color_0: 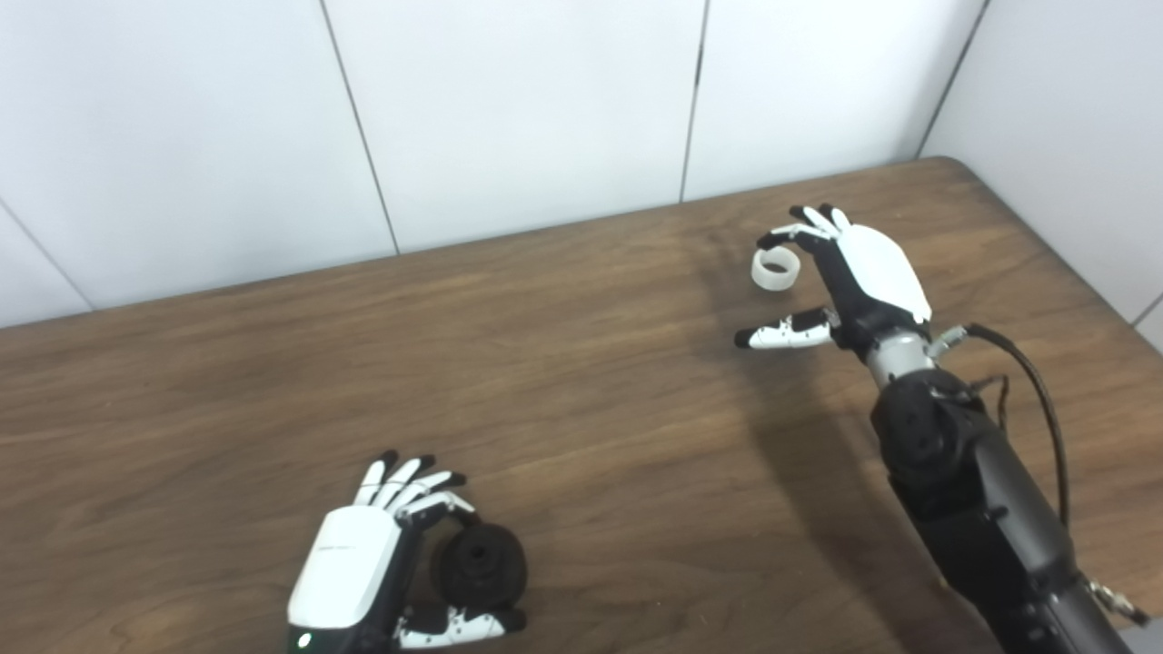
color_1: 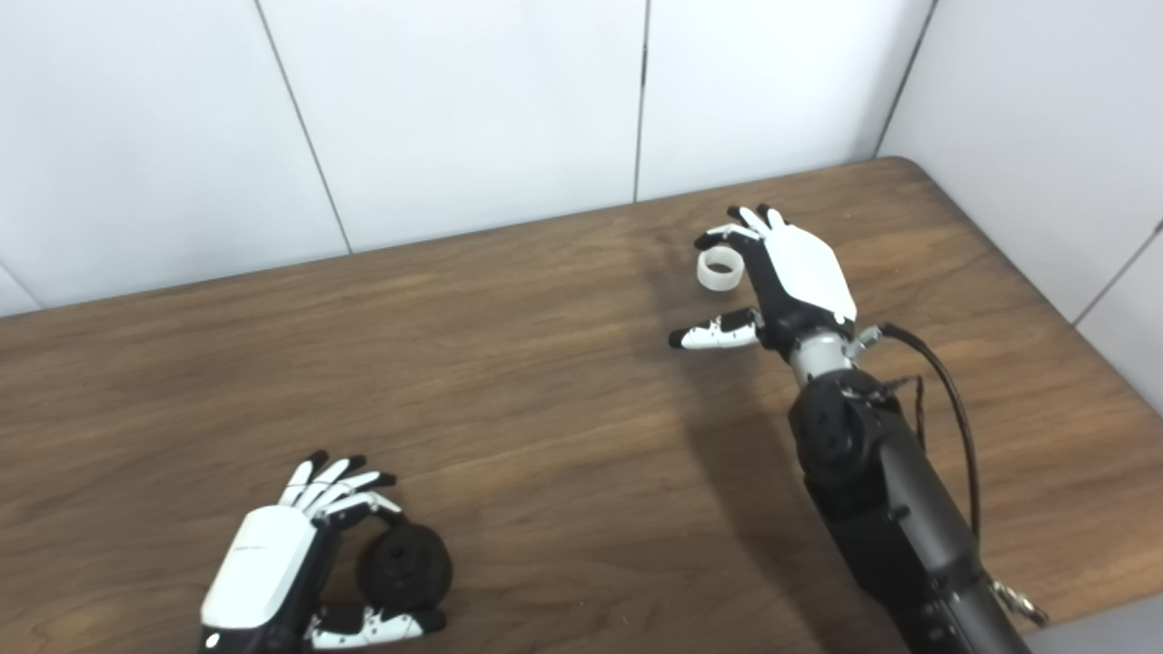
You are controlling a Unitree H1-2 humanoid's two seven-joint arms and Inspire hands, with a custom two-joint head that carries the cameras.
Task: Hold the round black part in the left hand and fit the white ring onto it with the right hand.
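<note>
— Looking down at the brown wooden worktop [color_0: 563,363], what did we find near our left side?

— We found the left hand [color_0: 363,563] low by the near edge, back plate facing up, its fingers [color_0: 409,481] curled over the far side of the round black part [color_0: 482,565] and its thumb lying along the near side. The black part sat in that curl, beside the palm. We could not tell whether the hand truly clamped it or only cupped it, nor whether the part rested on the wood.

— And the white ring?

— The white ring [color_1: 721,270] was well apart from the black part, over toward the far right of the worktop, near the white wall panels [color_1: 454,109]. Our right hand [color_1: 781,272] was at it: the fingers [color_1: 727,234] bent down over the ring's far rim, while the thumb [color_1: 713,334] stuck out sideways, well clear of the ring. So that hand was spread, not pinching anything.

— Was the ring lifted?

— We could not tell; it looked tilted, its opening facing partly toward us. The dark forearm [color_1: 890,509] ran back toward the lower right corner, with a black cable [color_1: 954,418] looping beside the wrist.
</note>
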